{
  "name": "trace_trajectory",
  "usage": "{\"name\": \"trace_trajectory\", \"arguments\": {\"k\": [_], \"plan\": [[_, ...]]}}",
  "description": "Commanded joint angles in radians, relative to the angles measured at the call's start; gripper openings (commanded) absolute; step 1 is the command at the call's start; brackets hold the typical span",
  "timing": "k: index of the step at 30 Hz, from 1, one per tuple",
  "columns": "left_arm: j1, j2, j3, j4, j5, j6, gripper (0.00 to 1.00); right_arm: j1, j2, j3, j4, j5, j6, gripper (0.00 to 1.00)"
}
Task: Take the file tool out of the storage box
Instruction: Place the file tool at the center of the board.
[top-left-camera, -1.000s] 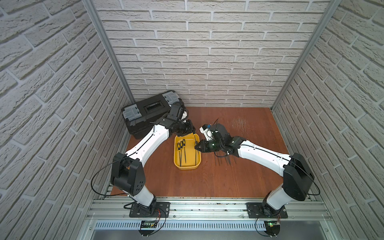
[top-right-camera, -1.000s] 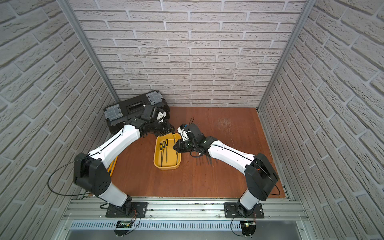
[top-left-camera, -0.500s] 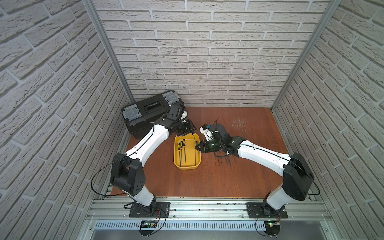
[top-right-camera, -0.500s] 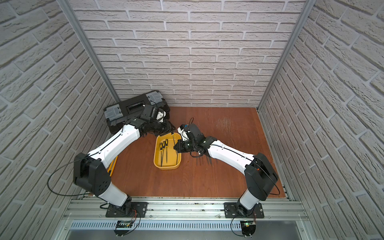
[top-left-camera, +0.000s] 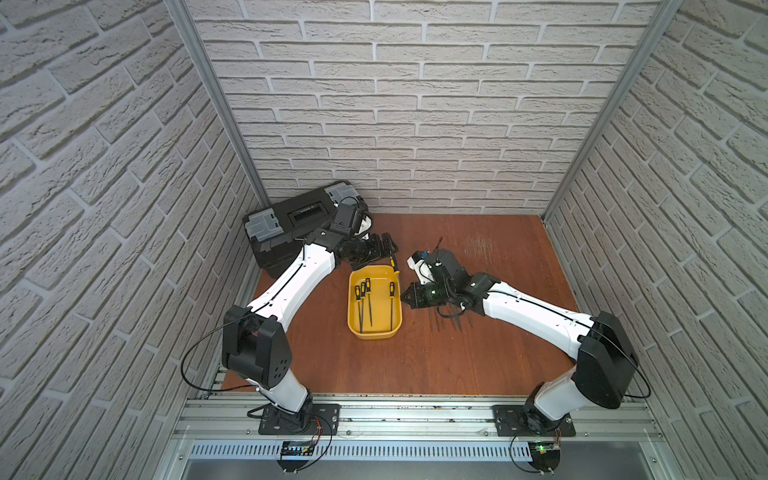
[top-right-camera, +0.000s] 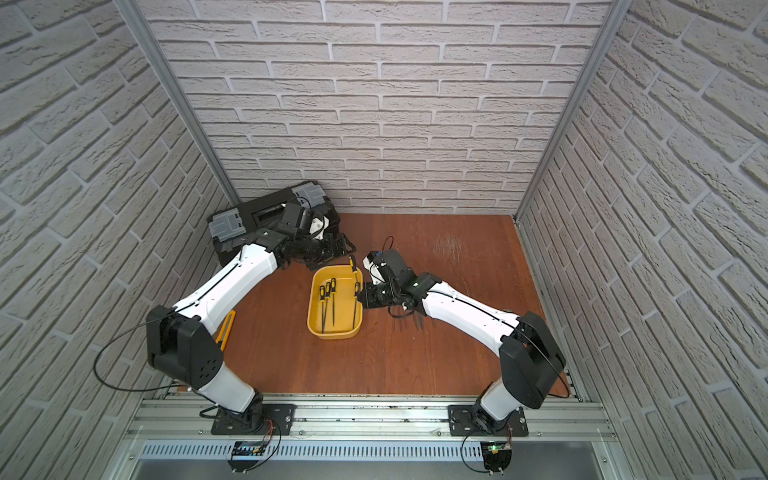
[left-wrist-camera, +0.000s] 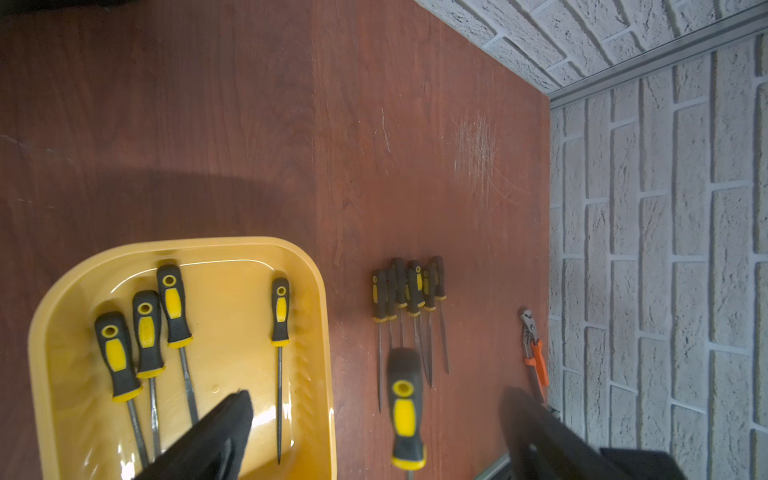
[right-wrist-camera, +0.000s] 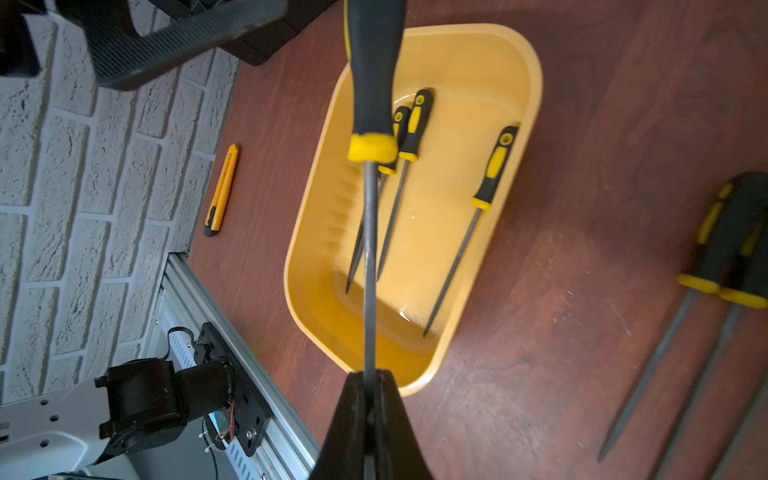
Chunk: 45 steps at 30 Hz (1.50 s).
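The yellow storage box (top-left-camera: 376, 332) (top-right-camera: 332, 332) sits mid-table with several black-and-yellow files lying in it. One file tool (right-wrist-camera: 370, 83) is lifted over the box's back right corner, and its handle (top-left-camera: 392, 262) shows in both top views. My right gripper (right-wrist-camera: 370, 376) (top-left-camera: 404, 296) is shut on its metal shaft. My left gripper (left-wrist-camera: 378, 401) (top-left-camera: 384, 247) stands open at the box's far end. The file handle (left-wrist-camera: 405, 409) lies between its spread fingers, touching neither.
Several more files (left-wrist-camera: 409, 291) (top-left-camera: 444, 322) lie in a row on the table right of the box, partly under my right arm. A black toolbox (top-left-camera: 291, 220) stands at the back left. Orange pliers (left-wrist-camera: 534, 353) lie by the right wall, and a yellow utility knife (right-wrist-camera: 222, 191) by the left.
My left gripper has opened and let go of the file's handle. The right gripper has closed fully on the shaft. Both arms have barely moved.
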Motion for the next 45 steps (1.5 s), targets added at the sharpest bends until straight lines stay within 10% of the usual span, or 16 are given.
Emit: {"name": "trace_trajectory", "arguments": {"k": [1, 19, 45], "plan": [[0.018, 0.006, 0.031, -0.068, -0.015, 0.063, 0.99, -0.023, -0.085, -0.021, -0.097, 0.083, -0.071, 0.03], [-0.006, 0.075, 0.019, -0.172, -0.115, 0.167, 0.99, -0.217, -0.159, -0.164, -0.413, 0.369, -0.255, 0.03], [-0.063, 0.086, -0.039, -0.131, -0.125, 0.158, 0.99, -0.399, 0.071, -0.143, -0.316, 0.310, -0.380, 0.03]]}}
